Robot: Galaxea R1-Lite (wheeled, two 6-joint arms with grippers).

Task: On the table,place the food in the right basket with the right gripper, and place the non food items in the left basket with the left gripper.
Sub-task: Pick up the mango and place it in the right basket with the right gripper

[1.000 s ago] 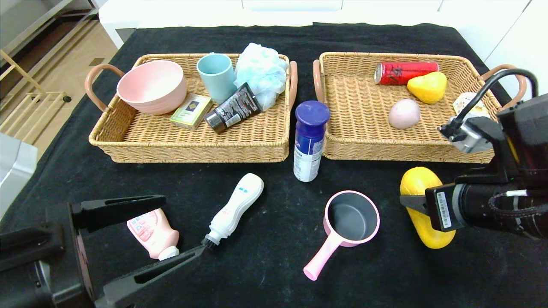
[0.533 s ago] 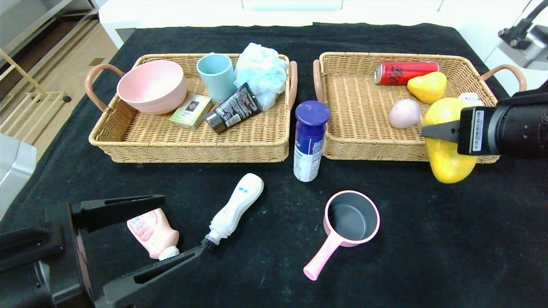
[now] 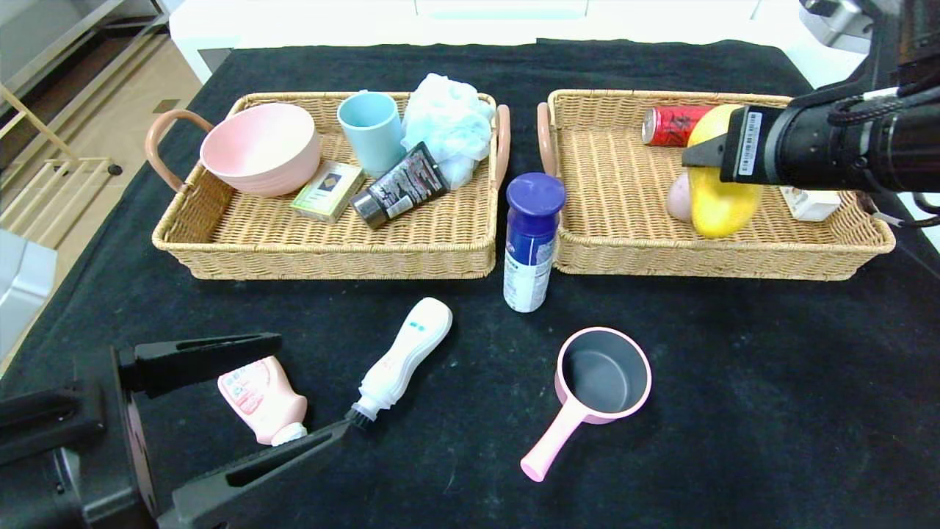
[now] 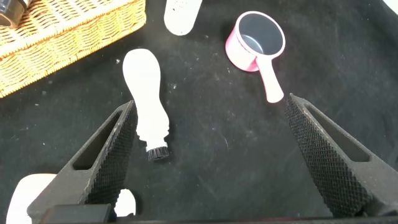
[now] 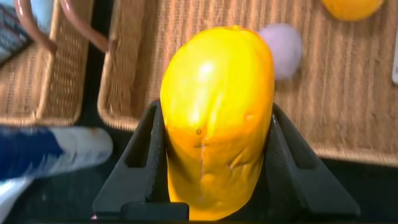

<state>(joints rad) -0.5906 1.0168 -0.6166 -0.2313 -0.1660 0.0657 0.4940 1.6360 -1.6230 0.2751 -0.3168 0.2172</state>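
Note:
My right gripper is shut on the long yellow fruit and holds it over the right basket, next to the grey-pink egg-shaped lump. The right wrist view shows the fruit clamped between both fingers, with the lump beyond. The white-and-blue can stands upright on the black table between the baskets. My left gripper is open and well above the table at the front left, with the pink bottle on the table below. The white brush-tipped bottle and pink saucepan lie on the cloth.
The left basket holds a pink bowl, a blue cup, a bath sponge, a dark tube and a small box. The right basket also holds a red can and a white carton.
My right gripper has lifted the yellow fruit off the table at the front right and carried it back over the right basket. The left arm has not moved.

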